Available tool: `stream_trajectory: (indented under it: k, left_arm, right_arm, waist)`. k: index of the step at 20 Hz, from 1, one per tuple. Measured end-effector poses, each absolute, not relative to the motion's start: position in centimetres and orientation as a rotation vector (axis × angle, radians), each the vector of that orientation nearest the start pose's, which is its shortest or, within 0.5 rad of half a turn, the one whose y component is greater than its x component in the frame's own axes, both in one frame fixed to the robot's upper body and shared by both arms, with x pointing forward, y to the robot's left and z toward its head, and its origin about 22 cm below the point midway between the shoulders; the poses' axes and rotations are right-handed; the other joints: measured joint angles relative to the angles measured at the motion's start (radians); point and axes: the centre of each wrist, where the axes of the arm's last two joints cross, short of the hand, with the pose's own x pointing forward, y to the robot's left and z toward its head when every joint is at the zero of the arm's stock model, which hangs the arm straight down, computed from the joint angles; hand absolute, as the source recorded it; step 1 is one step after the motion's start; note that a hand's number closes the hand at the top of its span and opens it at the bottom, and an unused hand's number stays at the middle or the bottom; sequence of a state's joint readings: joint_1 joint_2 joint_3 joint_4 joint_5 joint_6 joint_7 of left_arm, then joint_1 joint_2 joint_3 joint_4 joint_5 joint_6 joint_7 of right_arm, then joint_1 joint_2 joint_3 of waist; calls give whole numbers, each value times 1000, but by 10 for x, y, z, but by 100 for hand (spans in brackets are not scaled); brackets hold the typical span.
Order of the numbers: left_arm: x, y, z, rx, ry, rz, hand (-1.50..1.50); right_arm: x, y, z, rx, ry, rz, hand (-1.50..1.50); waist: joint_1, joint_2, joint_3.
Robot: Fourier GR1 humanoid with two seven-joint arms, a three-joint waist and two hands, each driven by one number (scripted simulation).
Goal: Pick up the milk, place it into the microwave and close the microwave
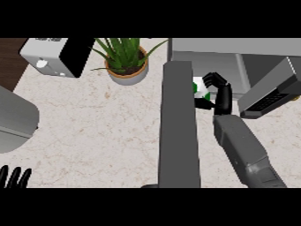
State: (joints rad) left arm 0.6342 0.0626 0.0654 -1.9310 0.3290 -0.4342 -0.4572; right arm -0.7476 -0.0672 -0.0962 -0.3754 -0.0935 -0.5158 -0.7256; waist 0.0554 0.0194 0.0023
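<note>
At the counter's (100,128) near left edge the left hand (8,177) rests, fingers straight. Farther in, the right hand (216,90) curls round the milk (198,88), beside the microwave's (244,57) open door (178,123).

counter (100,132): pale speckled marble
microwave (237,57): grey, door (178,128) dark grey
milk (200,88): white with green
plant (123,50): green, pot (126,76) tan and white
hands (216,81): black
toaster (55,55): white and black

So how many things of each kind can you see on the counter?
Microwave: 1
Toaster: 1
Plant: 1
Milk: 1, in the right hand
Total: 4
</note>
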Motion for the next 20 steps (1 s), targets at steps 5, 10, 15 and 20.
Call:
stream_trajectory:
  k: [5,10,15,20]
  left_arm:
    - [80,297,-5,-254,-1889,146,-150]
    - [86,296,-6,-269,-1884,129,-150]
    - [89,296,-4,-284,-1888,117,-150]
    - [93,299,-6,-290,-1888,120,-150]
  right_arm:
    - [381,-211,-55,-547,-1760,48,150]
    - [392,-219,-44,-638,-1766,111,150]
    - [399,-230,-33,-736,-1793,170,150]
    - [408,-231,-20,-762,-1834,131,150]
  waist:
    - [19,9,1]
    - [35,17,2]
    - [49,24,2]
    - [59,31,4]
